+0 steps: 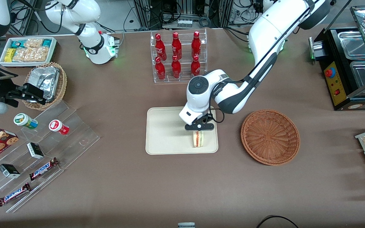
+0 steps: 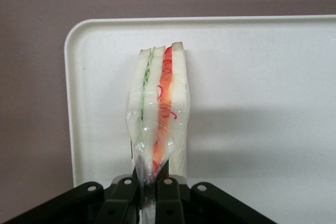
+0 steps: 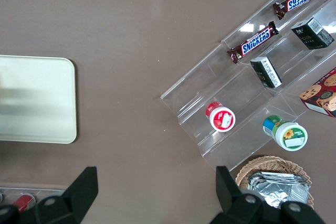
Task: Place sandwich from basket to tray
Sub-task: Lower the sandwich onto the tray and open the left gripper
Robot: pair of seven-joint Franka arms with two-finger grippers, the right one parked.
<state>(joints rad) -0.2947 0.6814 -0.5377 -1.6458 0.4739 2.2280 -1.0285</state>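
As you look down from the wrist, your gripper (image 2: 152, 182) pinches the clear wrap of the sandwich (image 2: 160, 108), which stands on edge on the tray (image 2: 262, 77) just below the fingers; the basket (image 1: 270, 136) sits empty beside the tray.

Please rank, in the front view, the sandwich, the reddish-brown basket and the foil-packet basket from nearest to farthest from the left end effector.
1. Sandwich: gripped by the end effector, over the tray.
2. Reddish-brown basket: beside the tray, toward the working arm's end.
3. Foil-packet basket: toward the parked arm's end.
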